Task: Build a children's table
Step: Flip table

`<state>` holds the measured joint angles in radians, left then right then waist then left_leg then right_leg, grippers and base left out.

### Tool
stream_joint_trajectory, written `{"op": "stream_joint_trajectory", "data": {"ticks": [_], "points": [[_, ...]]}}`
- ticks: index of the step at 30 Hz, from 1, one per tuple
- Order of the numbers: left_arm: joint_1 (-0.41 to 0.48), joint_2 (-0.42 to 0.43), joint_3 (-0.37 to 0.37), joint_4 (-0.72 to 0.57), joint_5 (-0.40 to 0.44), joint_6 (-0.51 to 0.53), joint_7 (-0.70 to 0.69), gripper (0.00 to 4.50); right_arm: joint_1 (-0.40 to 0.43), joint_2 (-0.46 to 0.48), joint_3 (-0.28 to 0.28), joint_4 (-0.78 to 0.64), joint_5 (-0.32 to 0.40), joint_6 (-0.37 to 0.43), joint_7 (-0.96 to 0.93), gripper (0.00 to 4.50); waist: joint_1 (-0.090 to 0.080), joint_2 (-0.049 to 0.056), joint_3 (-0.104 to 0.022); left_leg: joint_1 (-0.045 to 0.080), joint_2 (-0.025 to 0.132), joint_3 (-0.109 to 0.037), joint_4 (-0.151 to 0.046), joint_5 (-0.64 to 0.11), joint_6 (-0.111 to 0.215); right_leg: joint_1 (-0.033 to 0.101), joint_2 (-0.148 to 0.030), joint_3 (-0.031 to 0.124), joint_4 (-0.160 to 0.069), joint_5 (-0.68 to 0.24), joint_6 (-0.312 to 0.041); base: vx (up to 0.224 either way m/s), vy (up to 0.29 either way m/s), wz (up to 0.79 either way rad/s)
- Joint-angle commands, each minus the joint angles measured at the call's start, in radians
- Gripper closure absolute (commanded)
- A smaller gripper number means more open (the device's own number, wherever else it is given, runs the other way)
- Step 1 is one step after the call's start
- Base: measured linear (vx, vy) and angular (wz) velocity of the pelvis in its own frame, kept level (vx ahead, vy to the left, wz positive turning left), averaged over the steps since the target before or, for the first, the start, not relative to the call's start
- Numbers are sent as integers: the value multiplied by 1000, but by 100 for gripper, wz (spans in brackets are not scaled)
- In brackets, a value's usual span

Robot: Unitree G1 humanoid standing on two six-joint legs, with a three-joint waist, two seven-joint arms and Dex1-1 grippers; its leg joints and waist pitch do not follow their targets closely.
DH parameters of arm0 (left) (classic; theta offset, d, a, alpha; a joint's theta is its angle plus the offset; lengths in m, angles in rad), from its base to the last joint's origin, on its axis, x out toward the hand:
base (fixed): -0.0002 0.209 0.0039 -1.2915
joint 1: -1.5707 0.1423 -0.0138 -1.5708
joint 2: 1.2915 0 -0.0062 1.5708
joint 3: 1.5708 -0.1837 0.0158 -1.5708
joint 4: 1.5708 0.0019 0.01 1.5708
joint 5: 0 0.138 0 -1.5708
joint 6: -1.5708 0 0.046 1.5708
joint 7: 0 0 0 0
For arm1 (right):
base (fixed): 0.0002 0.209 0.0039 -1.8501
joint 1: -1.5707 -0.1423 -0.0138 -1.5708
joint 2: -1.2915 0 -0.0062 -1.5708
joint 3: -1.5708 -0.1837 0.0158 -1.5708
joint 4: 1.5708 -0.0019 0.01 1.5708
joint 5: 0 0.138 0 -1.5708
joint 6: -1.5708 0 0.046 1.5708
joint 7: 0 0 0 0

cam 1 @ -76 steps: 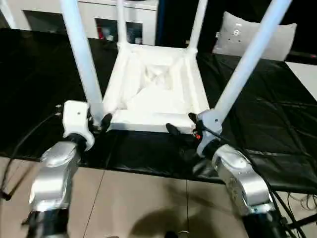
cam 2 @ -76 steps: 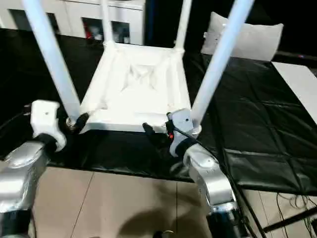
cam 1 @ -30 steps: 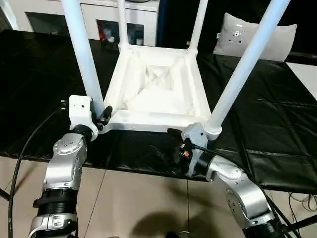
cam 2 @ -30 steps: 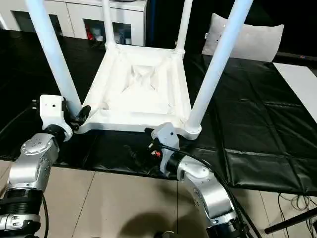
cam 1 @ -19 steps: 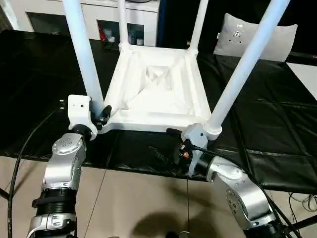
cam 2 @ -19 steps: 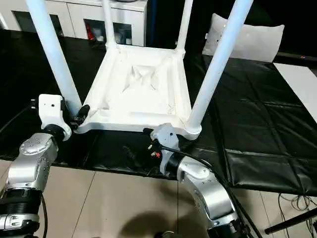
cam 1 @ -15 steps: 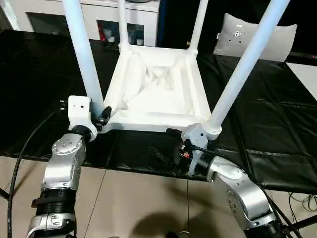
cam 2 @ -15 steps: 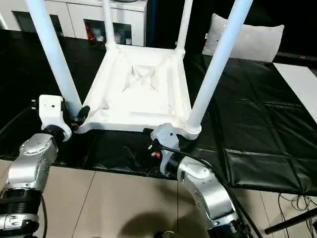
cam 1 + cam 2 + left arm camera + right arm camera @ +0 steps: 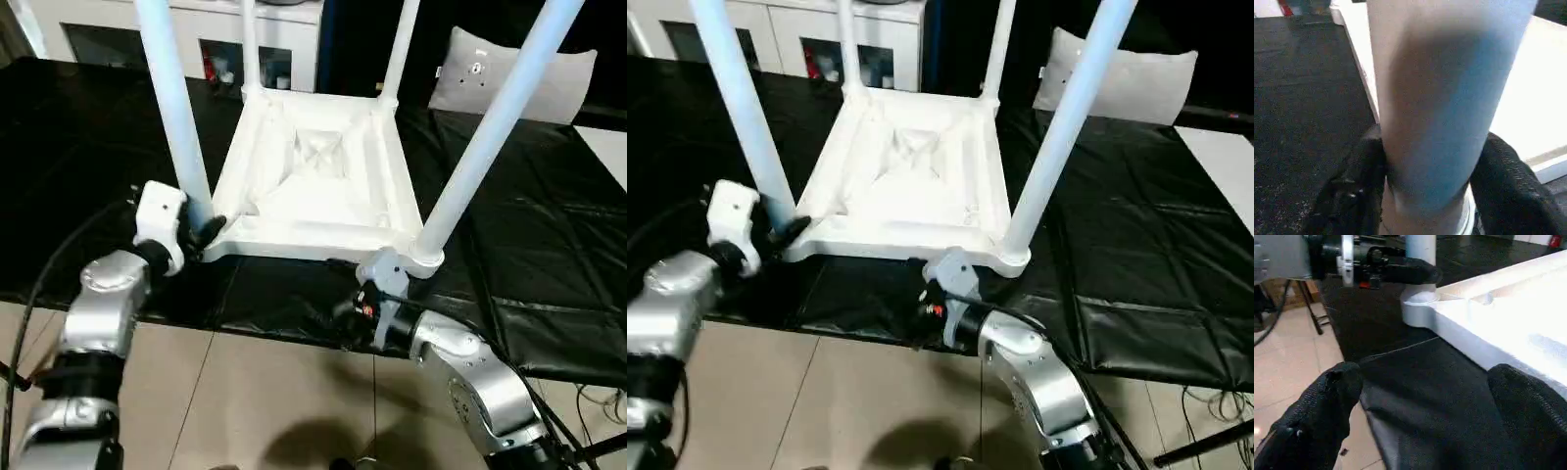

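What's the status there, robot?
Left gripper closed around near-left leg at its base. Right gripper open, holding nothing, by the table top's near edge. Table upside down, four legs up. Nothing in the way.

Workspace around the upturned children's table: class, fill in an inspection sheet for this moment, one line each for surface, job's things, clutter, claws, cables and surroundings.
Surface: black sheet, creased, covering the bench.
Job's things: children's table lying top down, ribbed underside up, four legs standing in its corners.
Clutter: grey cushion at the far right; flat white board at the right edge.
Claws: left claw has a finger on each side of the near left leg at its base; right claw open, holding nothing, by the table's near edge.
Cables: black cable looping beside the left arm; more on the floor at lower right.
Surroundings: white cabinets behind; tiled floor in front.
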<state>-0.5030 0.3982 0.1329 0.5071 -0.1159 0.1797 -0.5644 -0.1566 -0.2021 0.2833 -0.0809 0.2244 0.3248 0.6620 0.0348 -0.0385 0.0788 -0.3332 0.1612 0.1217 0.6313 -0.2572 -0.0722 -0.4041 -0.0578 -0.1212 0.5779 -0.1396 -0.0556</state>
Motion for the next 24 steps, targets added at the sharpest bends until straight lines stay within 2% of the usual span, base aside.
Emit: {"op": "stream_joint_trajectory", "data": {"ticks": [1,3,10,17,21,24], "points": [[-21,-3,-11,10,-17,-11,-37,227,0,-7,-2,-27,8,10,8,0,-3,33,-77,-12,71,-13,-90,-80,36,71,-106,75,-62,-276,-152,0,0,0],[-27,-4,-6,21,-21,-16,-48,241,0,-6,-2,-27,8,7,10,0,-3,33,-77,-12,68,-11,-90,-83,34,70,-105,74,-66,-294,-147,0,0,0],[-31,-1,-10,42,-32,-32,-66,245,1,-8,1,-25,8,-1,14,0,-1,33,-77,-12,70,-11,-91,-83,32,70,-105,73,-66,-305,-139,0,0,0],[-30,-7,-4,44,-52,-44,-101,246,1,-9,4,-23,6,-6,17,0,-1,32,-78,-12,73,-11,-91,-68,33,70,-106,75,-60,-267,-155,0,0,0],[-27,-37,27,14,-94,-6,-72,246,2,-3,0,-18,-3,-8,-1,0,2,32,-78,-12,72,-8,-89,-66,32,70,-107,75,-62,-274,-157,0,0,0],[-1,-105,68,-72,-153,77,16,246,-7,22,-17,7,-26,-2,-64,0,2,30,-77,-13,75,-7,-90,-72,21,70,-110,75,-62,-296,-156,0,0,0]]}}
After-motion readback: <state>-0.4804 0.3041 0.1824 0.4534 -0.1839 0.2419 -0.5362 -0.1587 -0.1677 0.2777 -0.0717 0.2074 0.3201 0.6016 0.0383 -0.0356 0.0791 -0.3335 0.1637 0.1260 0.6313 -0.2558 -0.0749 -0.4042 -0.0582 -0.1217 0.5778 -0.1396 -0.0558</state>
